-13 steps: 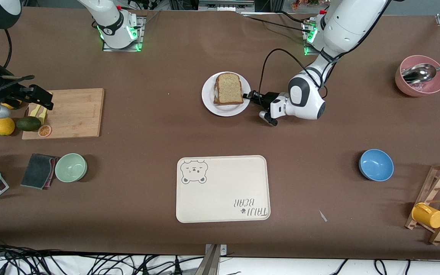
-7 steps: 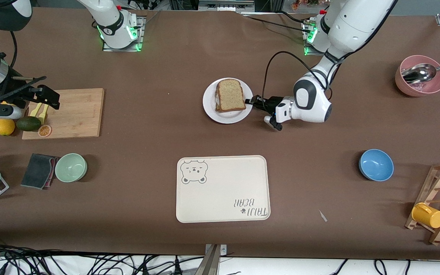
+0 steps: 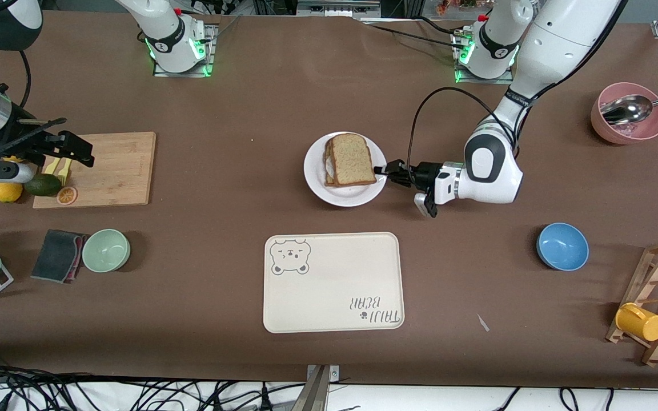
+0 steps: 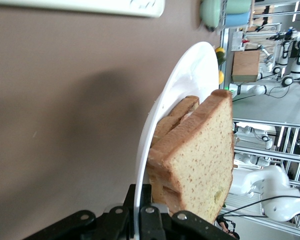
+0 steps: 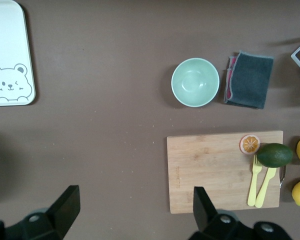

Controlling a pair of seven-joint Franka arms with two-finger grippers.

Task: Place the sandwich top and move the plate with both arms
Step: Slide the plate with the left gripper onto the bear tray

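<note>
The white plate (image 3: 345, 196) sits above the table's middle, between the arm bases and the cream tray. The sandwich top (image 3: 352, 159), a brown speckled slice, lies on a lower slice on the plate. My left gripper (image 3: 384, 170) is shut on the plate's rim at the side toward the left arm's end. In the left wrist view the rim (image 4: 155, 125) runs down between the jaws of the left gripper (image 4: 144, 221), with the sandwich top (image 4: 200, 160) just past them. My right gripper (image 3: 80, 151) hangs open over the wooden board's edge, fingers wide apart with nothing between them (image 5: 136, 201).
Cream bear tray (image 3: 333, 282) lies nearer the front camera than the plate. Wooden board (image 3: 112, 168) with avocado, orange slice and yellow cutlery, green bowl (image 3: 105, 250) and grey cloth (image 3: 57, 255) sit toward the right arm's end. Blue bowl (image 3: 562, 246), pink bowl with spoon (image 3: 628, 114) and mug rack (image 3: 652, 311) sit toward the left arm's end.
My left arm has carried the plate and sandwich toward the front camera and toward the left arm's end. The right gripper has drifted slightly toward the table's middle, still open.
</note>
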